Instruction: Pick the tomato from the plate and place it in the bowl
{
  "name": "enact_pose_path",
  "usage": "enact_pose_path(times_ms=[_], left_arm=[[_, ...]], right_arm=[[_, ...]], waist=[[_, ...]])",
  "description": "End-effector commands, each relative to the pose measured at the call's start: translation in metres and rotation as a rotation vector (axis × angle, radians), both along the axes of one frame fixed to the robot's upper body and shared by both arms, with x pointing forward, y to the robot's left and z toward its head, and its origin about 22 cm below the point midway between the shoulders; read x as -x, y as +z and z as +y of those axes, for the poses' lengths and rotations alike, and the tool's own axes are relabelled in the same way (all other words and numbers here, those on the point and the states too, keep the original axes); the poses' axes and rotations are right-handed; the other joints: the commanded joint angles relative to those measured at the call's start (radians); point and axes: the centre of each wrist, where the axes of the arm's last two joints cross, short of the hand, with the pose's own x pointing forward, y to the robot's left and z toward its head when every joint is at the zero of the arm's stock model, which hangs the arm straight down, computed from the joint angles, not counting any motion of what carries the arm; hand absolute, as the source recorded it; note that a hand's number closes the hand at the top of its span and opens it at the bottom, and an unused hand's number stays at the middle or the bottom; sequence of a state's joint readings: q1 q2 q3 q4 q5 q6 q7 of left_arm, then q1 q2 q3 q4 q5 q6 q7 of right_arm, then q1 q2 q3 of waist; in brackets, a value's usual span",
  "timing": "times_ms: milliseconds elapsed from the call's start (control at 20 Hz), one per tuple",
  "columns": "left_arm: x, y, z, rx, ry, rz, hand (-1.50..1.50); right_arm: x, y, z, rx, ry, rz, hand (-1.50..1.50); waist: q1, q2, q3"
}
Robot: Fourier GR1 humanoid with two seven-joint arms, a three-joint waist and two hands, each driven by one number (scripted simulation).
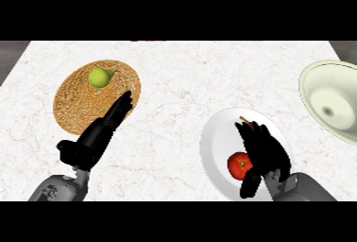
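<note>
The right hand (265, 146) is hovering over the white plate (219, 137), fingers straight, just beside the tomato (238, 165). The bowl (333, 101) is sitting at the tabletop's (181, 71) right edge.

red tomato (238, 165) on white plate (217, 137) (partly hidden) | pale bowl (335, 101) at right edge

We see a woven mat (77, 106) at the left of the marble counter (174, 80). On it lies a green pear (101, 77).

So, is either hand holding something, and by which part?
Nothing is held. The right hand hovers open beside the round red tomato; the left hand is open.
</note>
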State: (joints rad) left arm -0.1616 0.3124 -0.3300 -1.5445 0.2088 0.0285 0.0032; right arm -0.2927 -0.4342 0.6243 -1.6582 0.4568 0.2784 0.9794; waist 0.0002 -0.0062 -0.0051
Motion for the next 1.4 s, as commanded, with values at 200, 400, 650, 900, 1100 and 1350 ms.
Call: enact_pose_path(times_ms=[200, 400, 650, 900, 1100, 1350], left_arm=[[-0.007, 0.011, -0.006, -0.006, -0.004, -0.017, 0.00], [-0.002, 0.026, 0.009, -0.001, -0.020, -0.004, 0.00], [0.007, -0.008, -0.008, -0.005, 0.008, 0.010, 0.00], [0.000, 0.000, -0.015, 0.008, -0.009, 0.006, 0.00], [-0.006, 0.011, -0.007, 0.000, -0.009, -0.003, 0.00], [0.004, 0.008, -0.006, -0.004, -0.001, 0.012, 0.00]], right_arm=[[-0.017, -0.017, 0.007, 0.002, 0.050, -0.082, 1.50], [-0.014, -0.011, 0.004, -0.003, 0.043, -0.101, 1.50], [-0.025, -0.020, -0.016, 0.021, 0.018, -0.156, 1.50], [-0.070, -0.004, -0.022, 0.017, 0.021, -0.167, 1.50], [-0.082, 0.005, -0.018, 0.170, -0.041, -0.283, 1.50], [-0.073, 0.048, -0.023, 0.190, -0.154, -0.531, 1.50]], waist=[[0.003, 0.007, 0.005], [0.003, 0.006, 0.005], [0.004, 0.006, 0.005], [0.004, 0.007, 0.005], [0.008, 0.007, 0.005], [-0.002, 0.002, 0.005]])
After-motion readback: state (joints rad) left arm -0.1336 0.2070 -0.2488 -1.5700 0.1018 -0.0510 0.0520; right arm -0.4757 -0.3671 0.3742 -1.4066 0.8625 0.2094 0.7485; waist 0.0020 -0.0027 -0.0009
